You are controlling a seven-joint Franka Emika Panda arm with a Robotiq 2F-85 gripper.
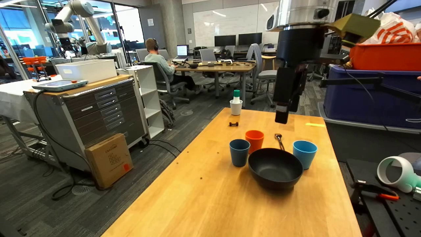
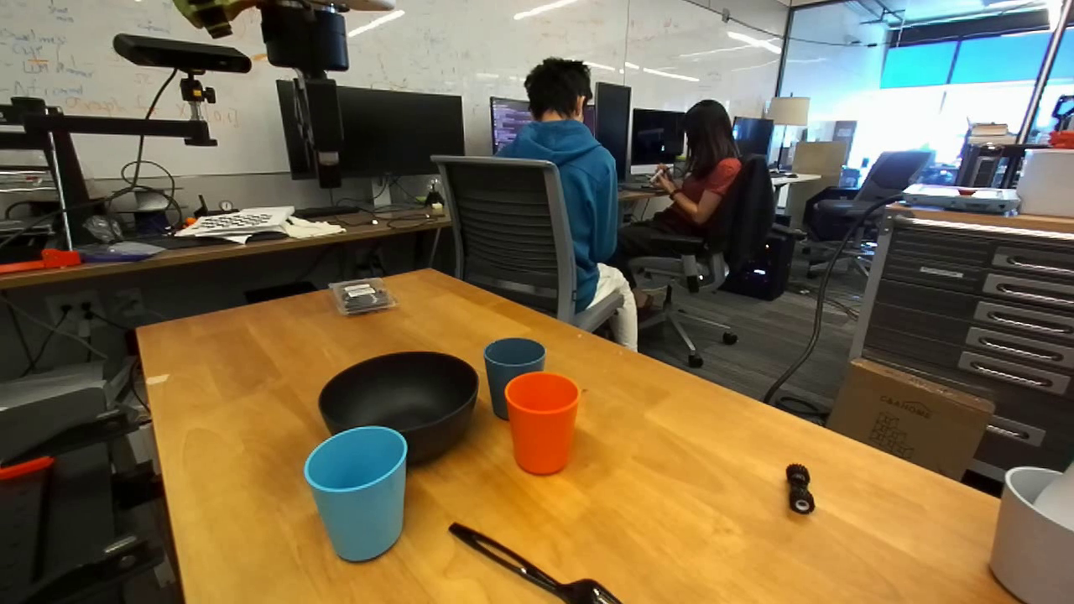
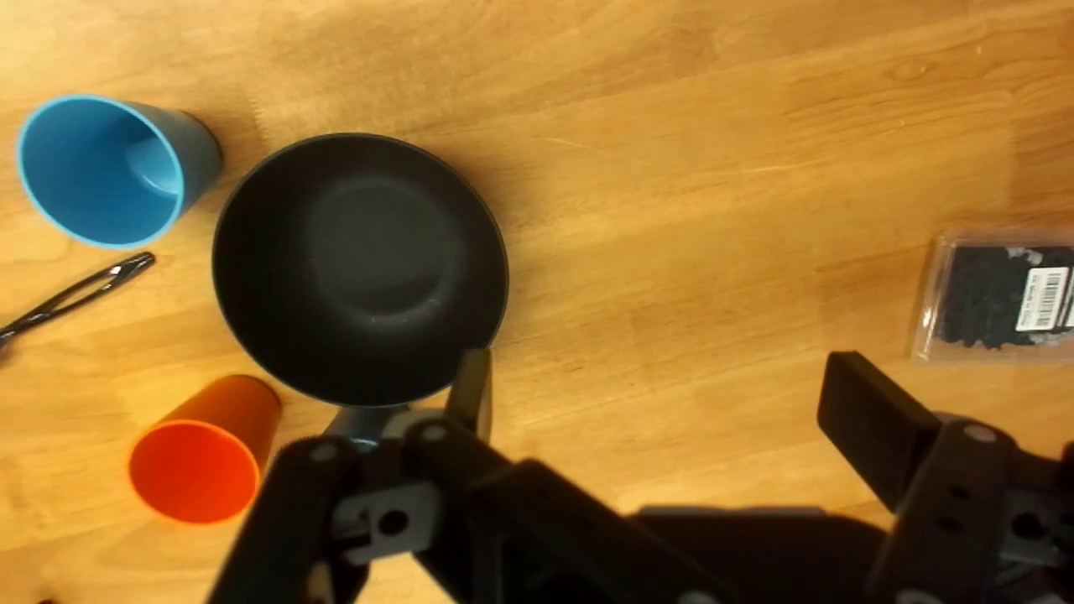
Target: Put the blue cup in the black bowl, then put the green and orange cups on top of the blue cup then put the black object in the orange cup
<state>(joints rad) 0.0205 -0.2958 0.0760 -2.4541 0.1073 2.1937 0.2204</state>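
Clock = wrist view, centred on black bowl (image 3: 361,252). Blue cup (image 3: 122,172) ~10 o'clk, black utensil (image 3: 40,315) ~9, orange cup (image 3: 205,461) ~7, teal-green cup (image 3: 359,422) ~6, mostly hid. by a jaw; all on counter (image 3: 671,210), nothing stacked yet. Jaws spread wide, nothing betw. them. Risks (my read): blue cup just beside bowl, so a jaw lowered on cup's 4 o'clk side could catch bowl rim & shove it. Blue/teal mix-up poss. Crooked seating = wobbly stack, prob. topples w/ utensil.

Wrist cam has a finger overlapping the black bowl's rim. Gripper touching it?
Apart. In both exterior views the gripper hangs higher than the black bowl, with the table showing between them; the wrist view's overlap is only line of sight.
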